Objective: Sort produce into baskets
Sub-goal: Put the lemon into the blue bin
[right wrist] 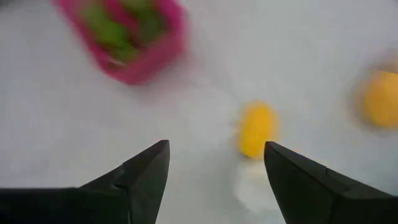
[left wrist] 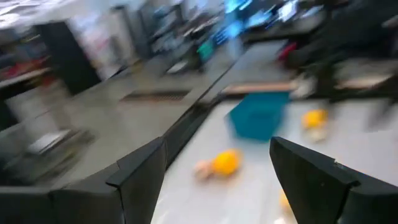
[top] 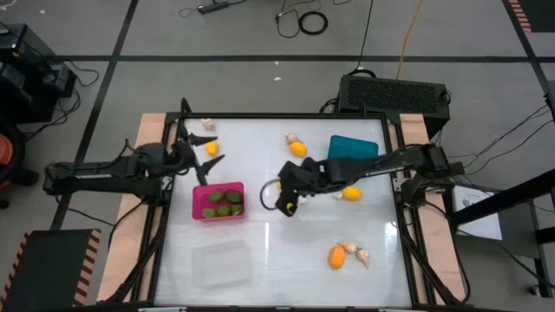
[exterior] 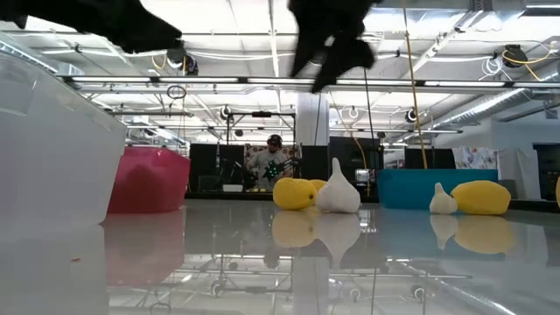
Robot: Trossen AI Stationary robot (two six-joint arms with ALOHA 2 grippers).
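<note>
My left gripper (top: 208,149) hangs open over the far left of the table, above a yellow fruit (top: 212,148) that shows between its fingertips from above. My right gripper (top: 288,201) hangs open over the table's middle, just right of the pink basket (top: 218,201), which holds several green fruits (top: 227,198). The teal basket (top: 354,147) stands at the far right and the clear basket (top: 221,264) at the near left. Yellow fruits (top: 297,148) (top: 351,193) (top: 336,256) and garlic bulbs (top: 207,126) (top: 351,249) lie on the table. Both grippers are empty.
In the low view both arms (exterior: 332,35) show high above the table. A yellow fruit (exterior: 295,192) and a garlic bulb (exterior: 337,188) lie mid-table, and another pair (exterior: 481,197) lies by the teal basket (exterior: 420,188). A black box (top: 395,91) stands behind the table's far edge.
</note>
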